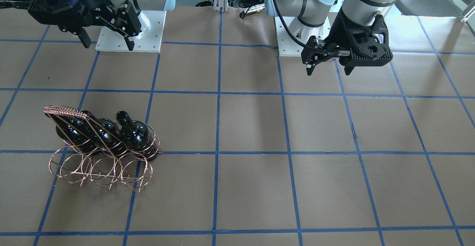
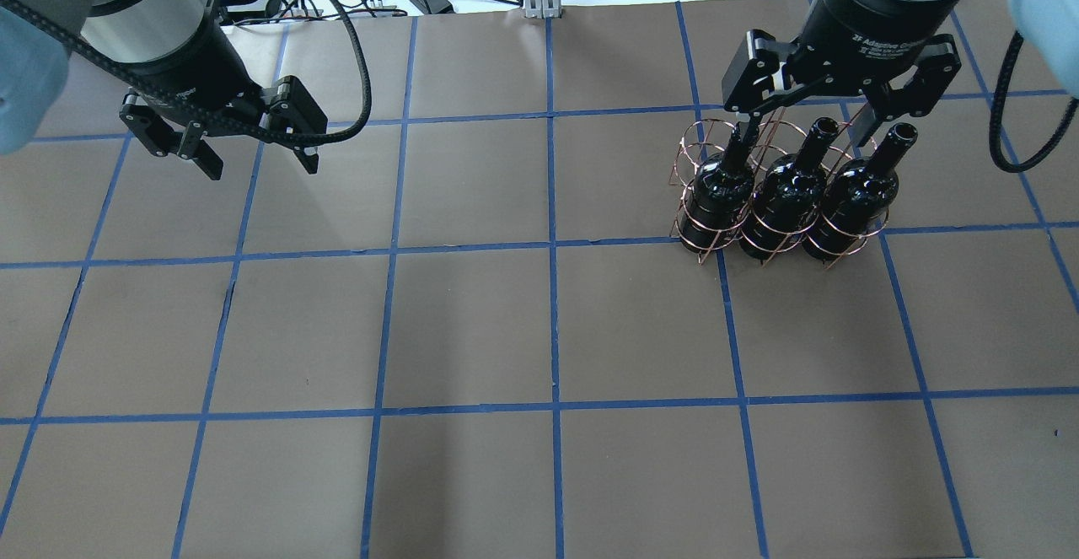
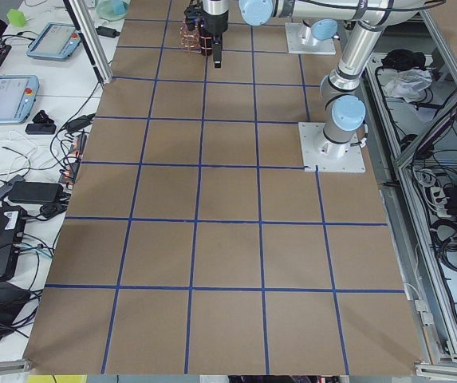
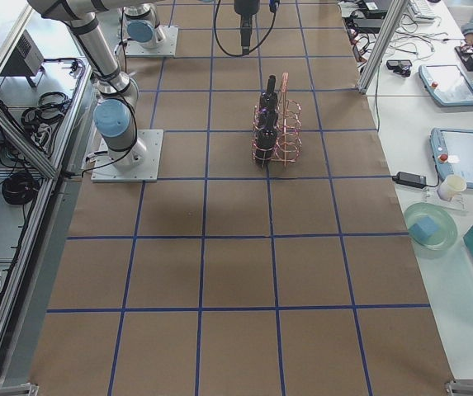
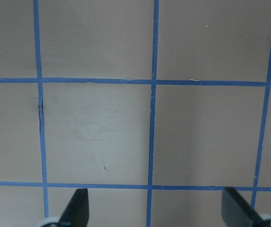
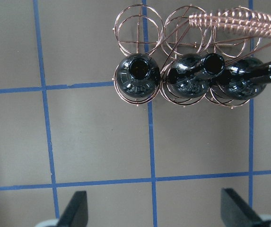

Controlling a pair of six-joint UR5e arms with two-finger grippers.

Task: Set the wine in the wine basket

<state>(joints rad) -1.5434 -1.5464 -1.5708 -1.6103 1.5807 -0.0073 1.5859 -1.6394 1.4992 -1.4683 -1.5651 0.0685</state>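
Three near-black glossy wine bottles stand upright in the copper wire basket, filling its row on the robot's side; the other row of rings is empty. They also show in the front view, with the basket, and in the right wrist view, with the basket. I cannot tell the bottles apart. My right gripper hangs open and empty above the basket, touching nothing; it shows in the wrist view and front view. My left gripper is open and empty over bare table, far from the basket.
The table is brown paper with a blue tape grid. The basket's coil-wrapped handle arches over the bottles. The arm bases stand on white plates at the robot's edge. Tablets and cables lie on side benches beyond the table.
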